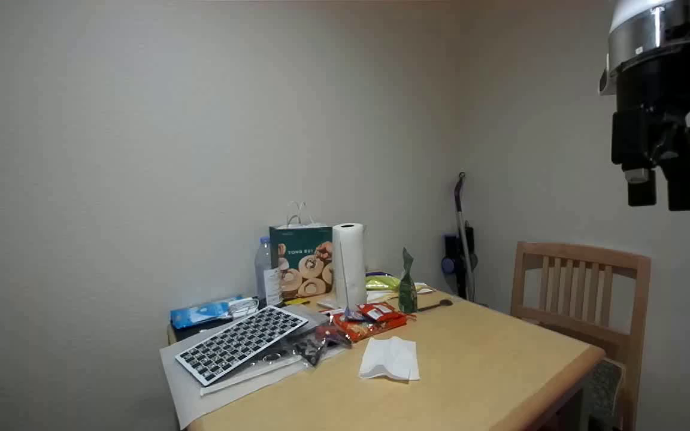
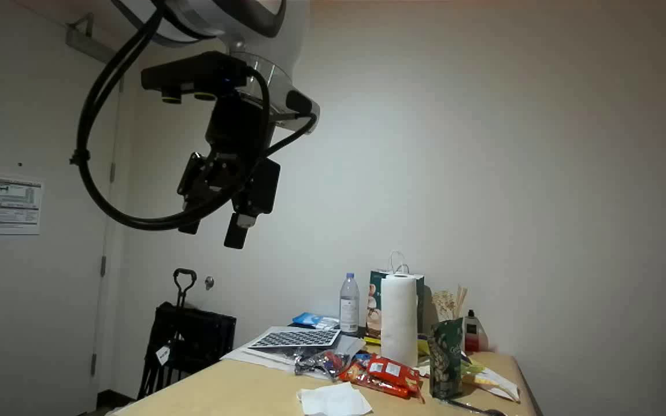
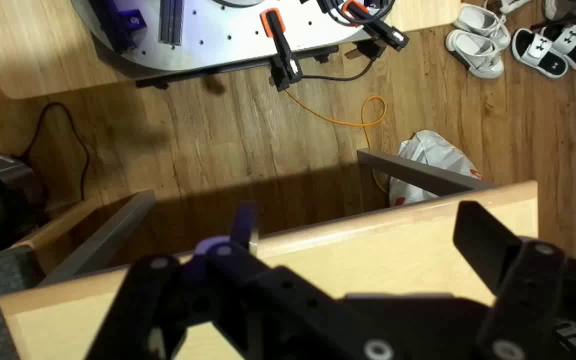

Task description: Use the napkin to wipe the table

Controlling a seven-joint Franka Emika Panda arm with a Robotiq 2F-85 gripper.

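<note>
Holding the black two-fingered gripper (image 1: 662,204) high, spread wide and empty; seeing the creased white paper napkin (image 1: 389,358) lying well below, farther in on the pale wooden table (image 1: 489,365); probably needing sideways travel before descending.

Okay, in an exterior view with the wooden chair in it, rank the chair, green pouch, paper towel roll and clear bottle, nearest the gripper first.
In an exterior view, from the gripper:
1. Wooden chair, at right, lower than the gripper
2. Green pouch, left of the chair
3. Paper towel roll, left of the pouch
4. Clear bottle, leftmost of the four
</note>
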